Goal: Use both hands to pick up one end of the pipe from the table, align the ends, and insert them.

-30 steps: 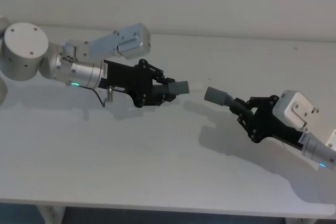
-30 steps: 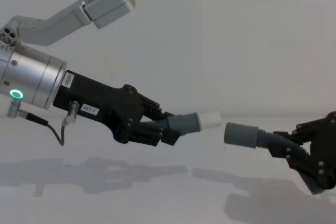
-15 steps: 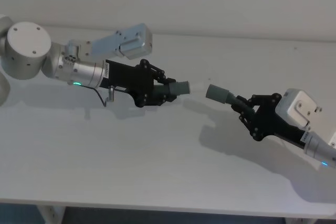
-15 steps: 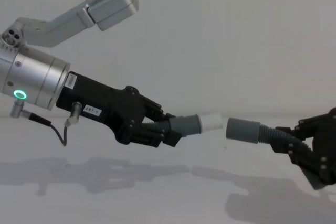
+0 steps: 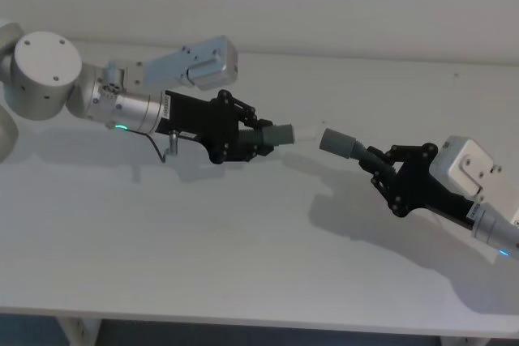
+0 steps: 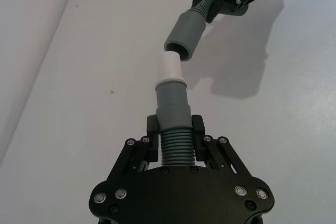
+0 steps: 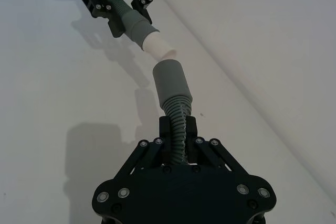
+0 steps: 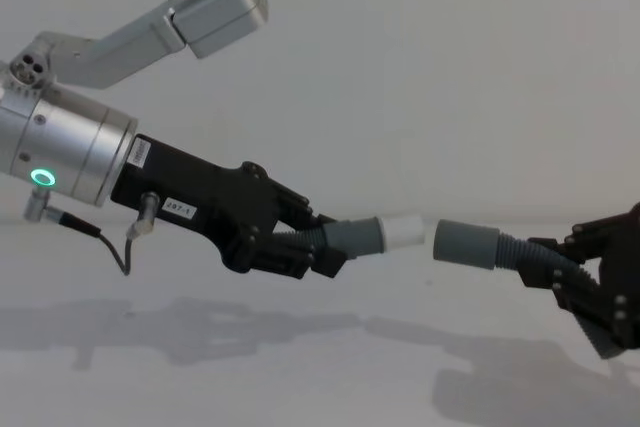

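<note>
Chest view has both pipe pieces held above the table (image 8: 330,367): the left gripper (image 8: 312,245) clamps the white-tipped piece (image 8: 375,235), the right gripper (image 8: 572,265) clamps the ribbed piece (image 8: 490,248). White tip (image 6: 171,67) and grey collar mouth (image 6: 182,32) nearly meet, not yet joined.

The left gripper (image 5: 258,138) is reaching rightward above the table, fingers clamped. The right gripper (image 5: 375,164) is facing it from the right, fingers likewise closed.
</note>
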{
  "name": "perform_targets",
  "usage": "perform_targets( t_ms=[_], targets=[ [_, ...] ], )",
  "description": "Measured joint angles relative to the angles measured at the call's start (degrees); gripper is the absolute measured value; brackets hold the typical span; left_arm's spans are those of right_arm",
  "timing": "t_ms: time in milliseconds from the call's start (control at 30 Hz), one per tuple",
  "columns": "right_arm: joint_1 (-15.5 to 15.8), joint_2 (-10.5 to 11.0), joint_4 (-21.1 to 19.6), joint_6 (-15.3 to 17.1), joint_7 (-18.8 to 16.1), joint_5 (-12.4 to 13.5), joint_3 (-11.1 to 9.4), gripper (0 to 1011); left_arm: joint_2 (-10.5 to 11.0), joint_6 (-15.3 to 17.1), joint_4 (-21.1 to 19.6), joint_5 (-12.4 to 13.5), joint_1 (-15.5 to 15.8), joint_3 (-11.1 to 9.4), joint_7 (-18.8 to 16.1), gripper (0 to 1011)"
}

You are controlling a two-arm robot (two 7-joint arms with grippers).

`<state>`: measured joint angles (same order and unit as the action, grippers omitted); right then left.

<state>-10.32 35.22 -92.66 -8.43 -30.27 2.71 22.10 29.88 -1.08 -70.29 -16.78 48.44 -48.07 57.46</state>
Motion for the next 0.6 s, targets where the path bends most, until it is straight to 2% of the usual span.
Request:
perform_targets(
  t_ms=[600],
  targets=[
    [0.1, -0.3, 0.3, -0.4, 0.1, -0.2, 0.1, 155, -0.2, 0.2, 0.4, -0.2, 0.5, -0.1, -0.2, 360]
  ],
)
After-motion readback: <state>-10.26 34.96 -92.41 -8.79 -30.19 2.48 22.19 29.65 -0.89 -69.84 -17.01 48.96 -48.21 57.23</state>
